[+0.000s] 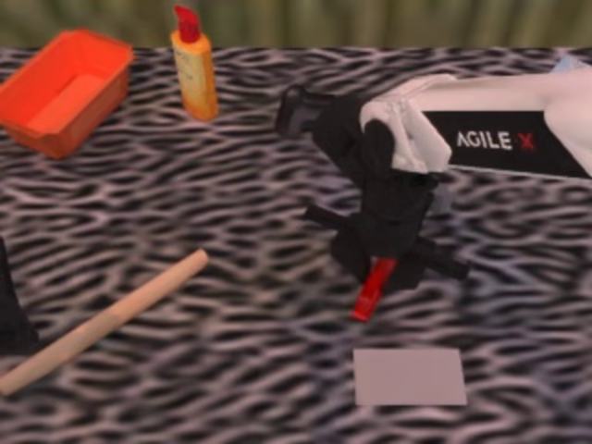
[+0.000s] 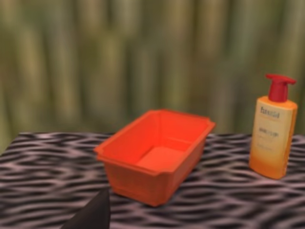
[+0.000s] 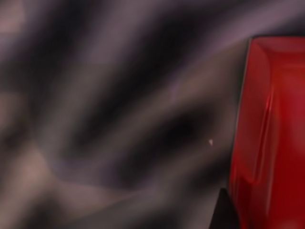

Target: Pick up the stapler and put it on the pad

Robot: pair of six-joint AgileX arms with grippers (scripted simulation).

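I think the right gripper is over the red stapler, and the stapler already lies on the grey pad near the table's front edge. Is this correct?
Not quite. The right gripper is over the stapler, but the stapler is not on the pad. It is apart from the pad, just behind it, over the patterned table. The top view shows the gap between them.

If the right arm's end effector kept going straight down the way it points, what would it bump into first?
Probably the stapler. The right end effector points down at the table right over it, and the right wrist view shows red very close. Whether they already touch, I cannot tell. The pad lies beside that line.
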